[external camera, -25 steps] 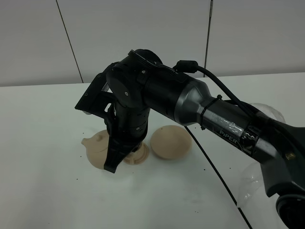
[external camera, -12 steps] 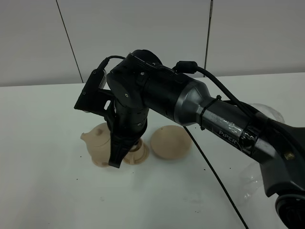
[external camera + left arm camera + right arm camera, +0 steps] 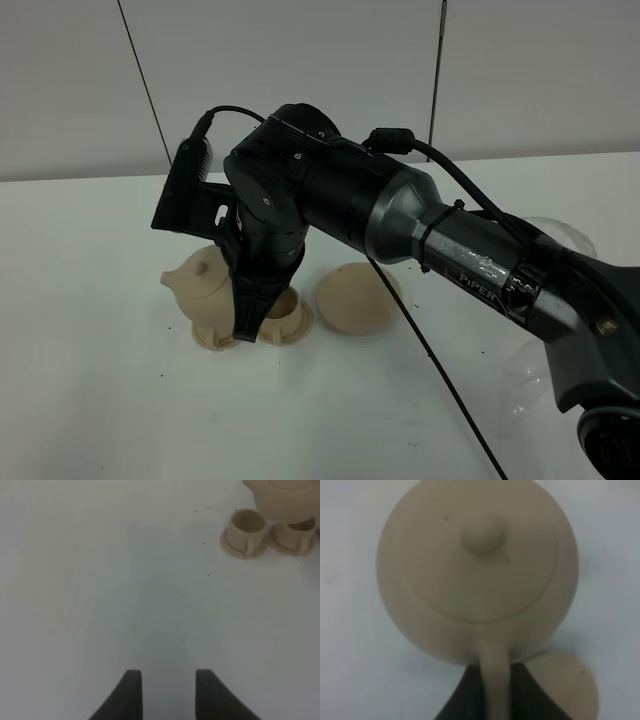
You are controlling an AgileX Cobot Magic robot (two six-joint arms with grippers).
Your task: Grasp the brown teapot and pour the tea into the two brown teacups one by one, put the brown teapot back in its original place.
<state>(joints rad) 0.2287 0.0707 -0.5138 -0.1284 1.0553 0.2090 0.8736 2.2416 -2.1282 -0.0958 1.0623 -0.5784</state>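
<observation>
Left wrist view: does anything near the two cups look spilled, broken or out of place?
Nothing serious stands out. One teacup and the other teacup stand upright side by side, and no puddle shows on the table. Only a few small dark specks lie on the white surface near them.

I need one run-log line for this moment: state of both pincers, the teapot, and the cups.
phase: teapot in grip | right pincer: shut on brown teapot handle | left pincer: open, empty | large saucer: bare | two teacups: upright
</observation>
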